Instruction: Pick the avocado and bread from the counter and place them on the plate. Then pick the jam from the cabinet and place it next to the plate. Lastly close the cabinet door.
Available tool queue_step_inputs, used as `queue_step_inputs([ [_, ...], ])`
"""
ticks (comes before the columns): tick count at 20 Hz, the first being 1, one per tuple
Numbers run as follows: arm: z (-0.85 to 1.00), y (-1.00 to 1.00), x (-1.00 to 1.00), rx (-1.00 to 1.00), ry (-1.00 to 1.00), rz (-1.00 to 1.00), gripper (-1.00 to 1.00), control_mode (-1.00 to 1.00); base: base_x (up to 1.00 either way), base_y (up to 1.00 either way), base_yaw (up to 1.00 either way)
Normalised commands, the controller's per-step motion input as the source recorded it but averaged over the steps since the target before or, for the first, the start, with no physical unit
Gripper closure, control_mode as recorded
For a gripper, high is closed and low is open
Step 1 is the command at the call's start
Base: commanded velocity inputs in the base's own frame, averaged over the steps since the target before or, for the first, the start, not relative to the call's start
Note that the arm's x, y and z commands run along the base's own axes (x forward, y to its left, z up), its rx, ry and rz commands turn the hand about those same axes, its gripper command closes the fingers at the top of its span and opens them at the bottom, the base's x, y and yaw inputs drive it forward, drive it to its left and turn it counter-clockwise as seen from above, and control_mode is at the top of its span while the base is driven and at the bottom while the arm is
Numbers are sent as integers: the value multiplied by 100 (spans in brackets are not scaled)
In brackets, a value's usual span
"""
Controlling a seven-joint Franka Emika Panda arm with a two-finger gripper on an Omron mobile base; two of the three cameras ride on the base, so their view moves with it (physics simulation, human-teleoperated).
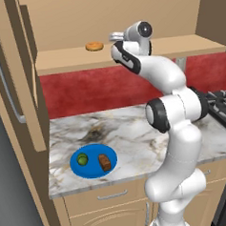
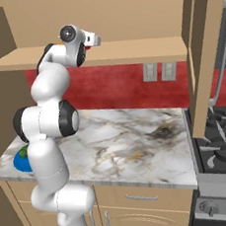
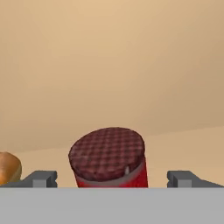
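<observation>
On the cabinet shelf stands the dark red jam jar, upright, just ahead of my gripper. The gripper is open, one fingertip on each side of the jar and neither touching it. From the base, the gripper is reaching into the open cabinet at shelf height. Down on the marble counter lies the blue plate, carrying the green avocado and the brown bread. The cabinet door stands swung open at the left.
An orange-tan ring pastry lies on the shelf left of the jam. A stove borders the counter on the right. The second cabinet door hangs open above the stove edge. A red backsplash runs behind the counter.
</observation>
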Motion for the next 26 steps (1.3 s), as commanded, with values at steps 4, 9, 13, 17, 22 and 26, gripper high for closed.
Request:
queue_step_inputs([
  [4, -6, 0, 33, -2, 0, 0, -100, -100, 0, 0, 0],
  [9, -6, 0, 32, -2, 0, 0, -100, -100, 0, 0, 0],
  [13, -8, 0, 25, -1, 0, 0, -100, -100, 0, 0, 0],
  [17, -28, 6, 4, -4, 0, 0, 100, -100, 0, 0, 0],
  [22, -43, 15, -9, -7, 0, 0, 100, -100, 0, 0, 0],
  [26, -4, 1, 0, 0, 0, 0, 100, -100, 0, 0, 0],
])
